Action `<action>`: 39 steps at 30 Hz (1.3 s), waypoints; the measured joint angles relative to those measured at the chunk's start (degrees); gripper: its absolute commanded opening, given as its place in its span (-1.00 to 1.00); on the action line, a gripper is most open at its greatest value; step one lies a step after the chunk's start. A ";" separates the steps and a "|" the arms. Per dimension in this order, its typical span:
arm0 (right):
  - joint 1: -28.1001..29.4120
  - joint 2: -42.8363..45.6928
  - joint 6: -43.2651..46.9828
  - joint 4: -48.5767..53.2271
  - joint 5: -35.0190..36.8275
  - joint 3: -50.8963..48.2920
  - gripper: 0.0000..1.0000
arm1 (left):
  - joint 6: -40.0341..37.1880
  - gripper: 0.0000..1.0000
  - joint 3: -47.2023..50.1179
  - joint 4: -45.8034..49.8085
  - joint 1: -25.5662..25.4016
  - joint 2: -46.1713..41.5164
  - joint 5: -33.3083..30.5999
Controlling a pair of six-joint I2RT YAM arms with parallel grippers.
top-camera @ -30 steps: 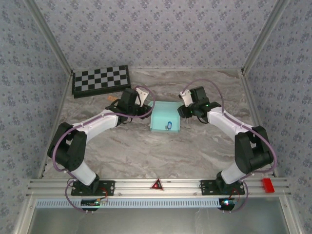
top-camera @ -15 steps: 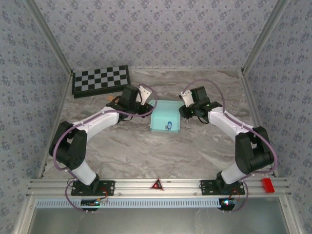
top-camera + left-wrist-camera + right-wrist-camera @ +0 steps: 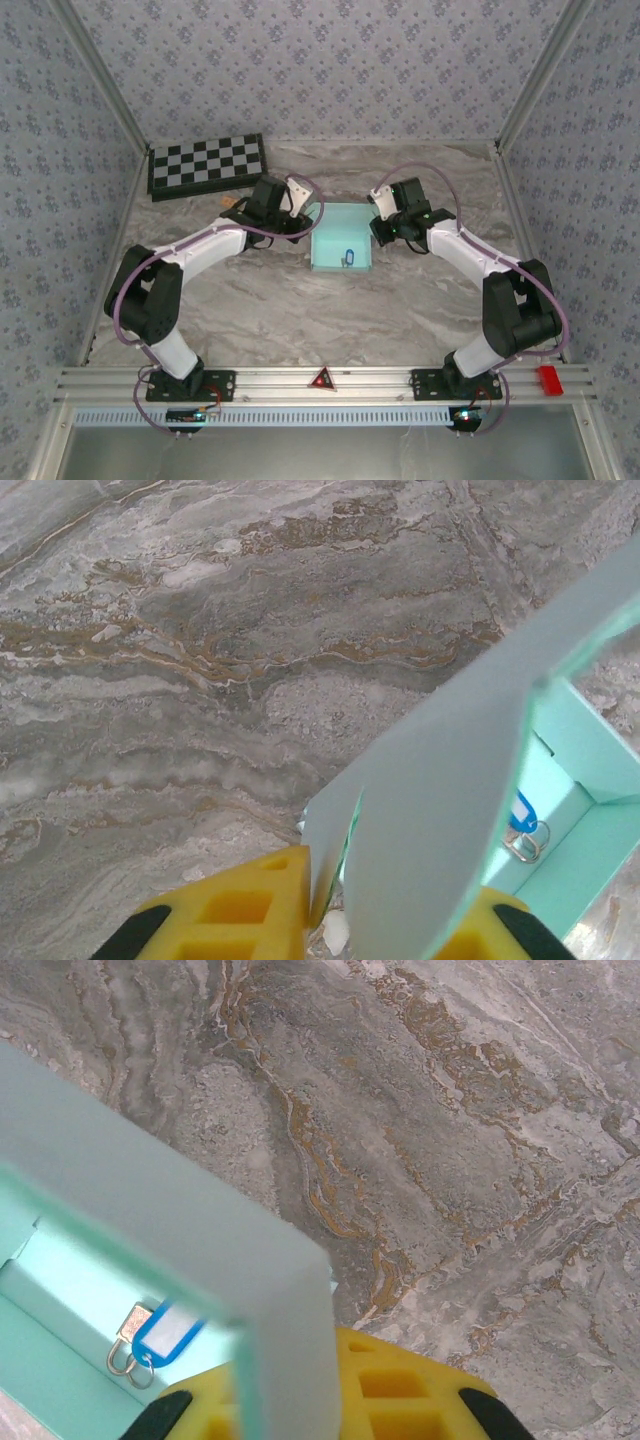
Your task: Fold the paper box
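Note:
The paper box is a pale light-blue open tray in the middle of the table, with a blue key tag lying inside. My left gripper is at the box's far left corner and is shut on its left wall. In the left wrist view the yellow fingers pinch the upright flaps of the paper box. My right gripper is shut on the right wall. There the paper box stands between the yellow fingers, and the key tag shows on its floor.
A black-and-white checkerboard lies at the back left, behind the left arm. A small brown scrap sits just in front of it. Patterned walls close in the table on three sides. Bare marble surface lies in front of the box.
Both grippers have closed onto the box's side walls. The left arm pushed slightly rightward, and the box shifted a little right and away.

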State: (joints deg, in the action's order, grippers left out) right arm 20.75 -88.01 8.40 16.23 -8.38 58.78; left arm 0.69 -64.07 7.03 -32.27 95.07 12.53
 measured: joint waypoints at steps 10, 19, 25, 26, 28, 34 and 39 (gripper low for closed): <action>1.11 0.00 -2.01 -1.70 2.27 -0.04 -0.87 | 3.21 -0.79 0.00 -2.38 0.00 0.57 0.31; 2.67 0.00 -2.89 -3.80 6.49 -0.15 -0.87 | 4.66 -0.79 0.00 -4.55 0.00 1.51 -0.59; 3.19 -0.31 -3.06 -6.62 9.14 -0.15 -0.87 | 6.10 -0.80 0.02 -7.78 0.00 1.90 -2.29; 3.28 -0.50 -3.06 -7.28 9.46 -0.13 -0.87 | 6.34 -0.80 0.00 -8.28 0.00 1.99 -2.67; 3.32 -1.01 -3.06 -8.35 10.12 -0.13 -0.87 | 6.78 -0.81 0.00 -9.33 0.00 2.49 -3.17; 3.54 -3.54 -3.04 -10.60 11.47 0.02 -0.86 | 8.24 -0.81 0.02 -11.23 0.00 4.50 -4.52; 3.67 -5.57 -3.06 -11.37 12.39 1.53 -0.84 | 9.11 -0.81 0.02 -12.07 0.00 5.44 -5.66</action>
State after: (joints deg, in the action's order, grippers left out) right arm 24.43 -93.58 5.34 4.86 4.01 60.31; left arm 9.80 -64.05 -5.04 -32.27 100.51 6.87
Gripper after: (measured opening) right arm 0.080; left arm 0.098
